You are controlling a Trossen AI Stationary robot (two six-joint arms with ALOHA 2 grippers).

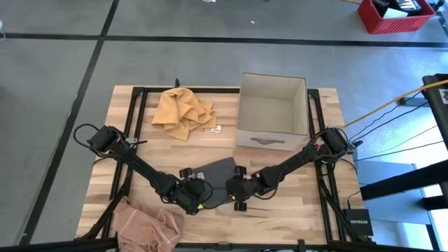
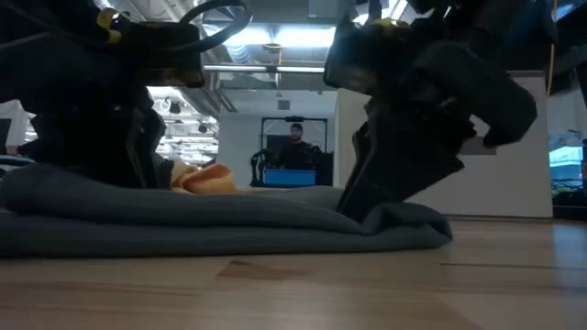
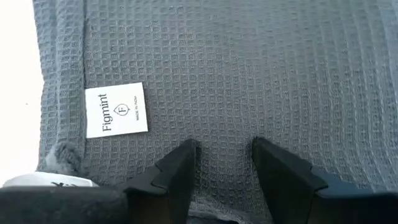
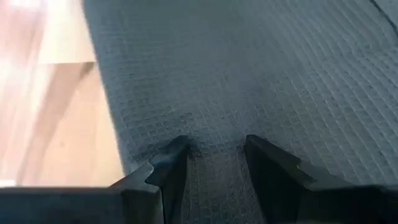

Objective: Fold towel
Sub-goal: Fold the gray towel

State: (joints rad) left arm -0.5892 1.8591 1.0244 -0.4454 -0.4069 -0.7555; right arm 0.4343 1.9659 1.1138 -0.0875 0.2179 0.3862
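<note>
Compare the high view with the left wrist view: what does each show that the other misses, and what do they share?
Only the high view shows the yellow cloth, the cardboard box, the pink cloth and the right pincer at the towel's edge. Only the left wrist view shows the white label reading Figmint and the waffle weave. Both show the grey towel with the left pincer open and pressed onto it.

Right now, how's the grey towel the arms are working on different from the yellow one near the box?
The grey towel lies flat and folded near the table's front, with both grippers on it; the yellow towel sits crumpled in a heap farther back, untouched. The grey one carries a white label; a label is visible on the yellow too. Both rest on the wooden table.
</note>
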